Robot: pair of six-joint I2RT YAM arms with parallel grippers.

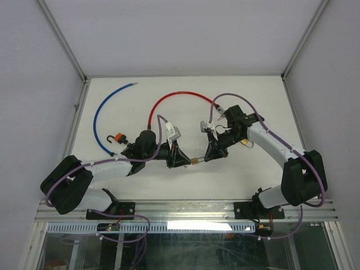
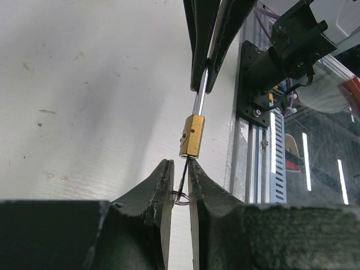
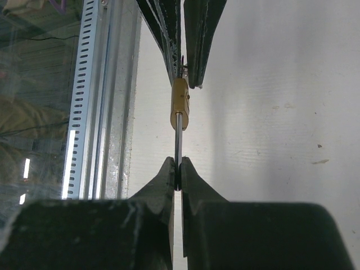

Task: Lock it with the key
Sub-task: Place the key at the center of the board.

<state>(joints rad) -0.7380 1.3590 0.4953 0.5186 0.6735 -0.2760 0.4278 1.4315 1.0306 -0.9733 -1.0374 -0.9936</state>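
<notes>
Top external view: above the white bench (image 1: pixel 270 101) the left pincer (image 1: pixel 185 161) and right pincer (image 1: pixel 205 157) meet, with the small brass lock (image 1: pixel 194 161) held between them. The right pincer is pressed on its steel shackle (image 3: pixel 178 147); the left pincer is slightly open around the thin key (image 2: pixel 183 177) at the lock's other end.

Brass padlock (image 2: pixel 192 135) aloft, key (image 2: pixel 184 175) at its base

White table top (image 1: pixel 185 185), scuffed and speckled up close, boxed in by plain pale walls (image 1: pixel 180 34) on aluminium corner posts (image 1: pixel 62 39). Aluminium rail (image 1: pixel 185 209) and slotted cable duct (image 1: pixel 67 226) run along the near edge. Clear panel (image 1: pixel 225 247) below reflects strip lights.
</notes>
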